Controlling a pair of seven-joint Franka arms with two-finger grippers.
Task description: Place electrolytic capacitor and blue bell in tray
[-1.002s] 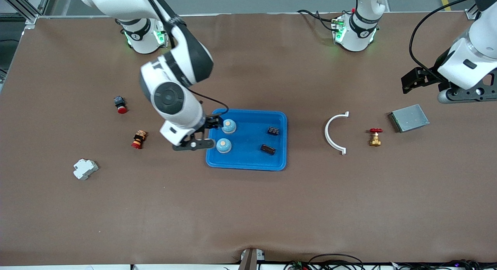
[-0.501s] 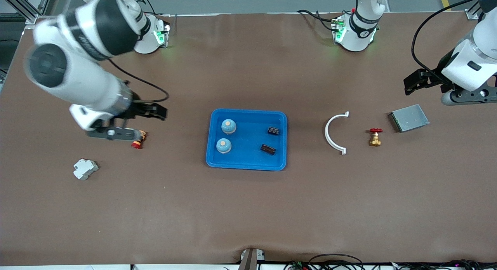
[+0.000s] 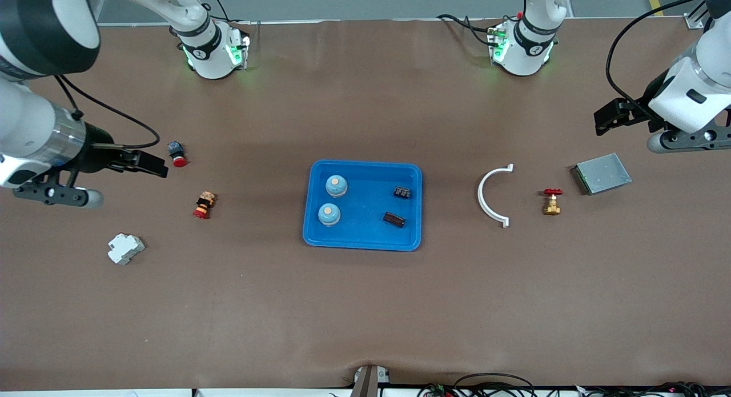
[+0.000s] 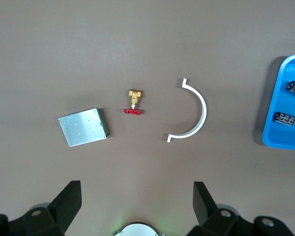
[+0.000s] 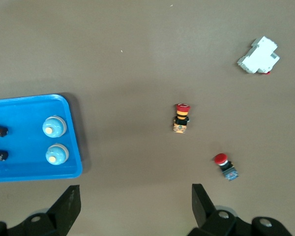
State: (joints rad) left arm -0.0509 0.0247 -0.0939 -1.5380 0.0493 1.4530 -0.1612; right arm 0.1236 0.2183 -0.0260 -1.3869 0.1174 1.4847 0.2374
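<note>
The blue tray [image 3: 363, 241] lies in the middle of the brown surface [image 3: 365, 305]. Inside it are two blue bells and two dark capacitors. One blue bell [image 3: 336, 185] stands toward the right arm's end of the tray, and the second blue bell [image 3: 329, 213] sits just beside it, nearer to the front camera. Toward the left arm's end of the tray lies one capacitor [image 3: 402, 192], and the other capacitor [image 3: 394, 219] lies near it, closer to the front camera. All four rest on the tray floor, apart from one another.

The right tool [image 3: 149, 165] hangs over the surface at the right arm's end, well apart from the tray, its fingers spread wide and holding nothing. Just beside it lies a red push button [image 3: 177, 153]; a second red-capped button [image 3: 204, 205] lies nearer to the front camera, and a white breaker [image 3: 125, 248] nearer again.

The left tool [image 3: 606, 116] hovers over the left arm's end of the surface, fingers apart and empty. Below it on the surface are a grey metal box [image 3: 602, 173], a brass valve with a red handle [image 3: 551, 200], and a white curved clip [image 3: 491, 196] between the valve and the tray.
</note>
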